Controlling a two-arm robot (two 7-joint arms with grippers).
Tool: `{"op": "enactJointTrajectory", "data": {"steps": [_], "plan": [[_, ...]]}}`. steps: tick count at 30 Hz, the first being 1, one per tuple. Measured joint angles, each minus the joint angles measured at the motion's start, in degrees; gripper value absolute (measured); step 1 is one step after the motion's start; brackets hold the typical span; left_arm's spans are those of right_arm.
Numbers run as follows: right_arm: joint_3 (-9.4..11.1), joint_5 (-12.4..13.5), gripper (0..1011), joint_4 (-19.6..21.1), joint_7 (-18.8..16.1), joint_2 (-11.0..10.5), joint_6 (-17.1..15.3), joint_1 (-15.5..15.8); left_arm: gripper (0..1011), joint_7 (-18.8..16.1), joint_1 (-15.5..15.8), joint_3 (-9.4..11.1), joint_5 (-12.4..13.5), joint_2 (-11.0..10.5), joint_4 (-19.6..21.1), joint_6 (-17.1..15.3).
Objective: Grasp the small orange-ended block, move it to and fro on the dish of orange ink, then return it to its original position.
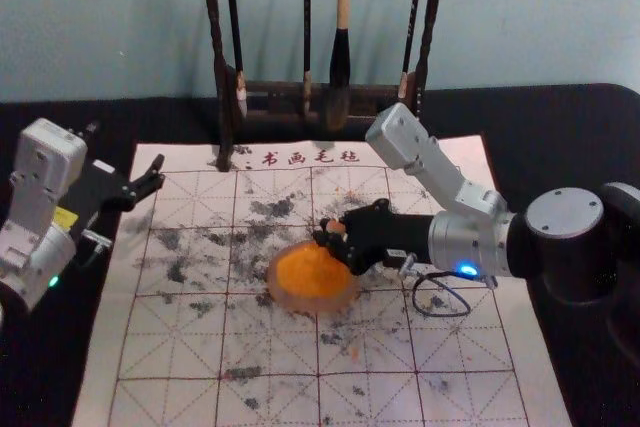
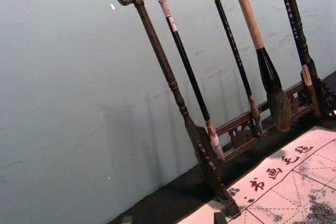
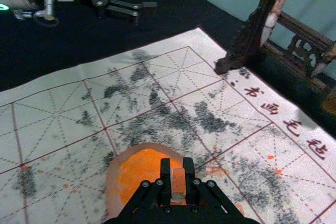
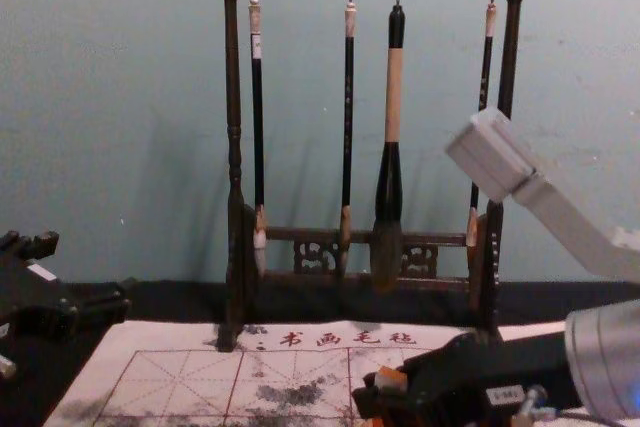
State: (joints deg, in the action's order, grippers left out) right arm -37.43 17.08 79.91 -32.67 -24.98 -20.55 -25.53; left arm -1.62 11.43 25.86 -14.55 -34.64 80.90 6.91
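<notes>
Inking looks to be the step in hand: the right gripper [image 3: 177,164] has its two fingers clamped on the sides of the small block [image 3: 178,183], whose orange end shows between them. In the head view the block sits above the far right part of the dish [image 1: 302,306] of orange ink [image 1: 306,272]; whether it touches the ink, I cannot tell. The next move probably calls for easing the block down until it meets the ink, if it does not already, then sliding it to and fro with light, even pressure, inside the rim, before carrying it back. The left gripper [image 2: 173,218] idles by the left edge of the mat [image 1: 540,387], fingers apart and nothing between them.
</notes>
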Motion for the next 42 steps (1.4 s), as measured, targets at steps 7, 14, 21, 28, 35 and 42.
{"op": "enactJointTrajectory", "data": {"steps": [7, 14, 21, 28, 35, 42], "plan": [[-0.17, 0.62, 107, 1.86, -0.89, -0.85, -0.21, 1.21, 1001, 0.00, 0.00, 0.00, 0.00, 0.00, 0.00, 0.00], [-0.97, 0.82, 108, 2.40, -1.21, -0.51, -0.49, 1.36, 1001, 0.00, 0.00, 0.00, 0.00, 0.00, 0.00, 0.00], [-1.89, 0.78, 108, 1.73, -1.32, 0.67, -0.60, 0.66, 1001, 0.00, 0.00, 0.00, 0.00, 0.00, 0.00, 0.00], [-2.49, 0.50, 108, -0.44, -1.01, 2.52, -0.57, -0.72, 1001, 0.00, 0.00, 0.00, 0.00, 0.00, 0.00, 0.00], [-2.40, 0.11, 108, -2.63, -0.25, 3.82, -0.38, -1.84, 1001, 0.00, 0.00, 0.00, 0.00, 0.00, 0.00, 0.00], [-1.47, -0.23, 108, -3.58, 0.55, 3.98, -0.30, -2.21, 1001, 0.00, 0.00, 0.00, 0.00, 0.00, 0.00, 0.00]]}}
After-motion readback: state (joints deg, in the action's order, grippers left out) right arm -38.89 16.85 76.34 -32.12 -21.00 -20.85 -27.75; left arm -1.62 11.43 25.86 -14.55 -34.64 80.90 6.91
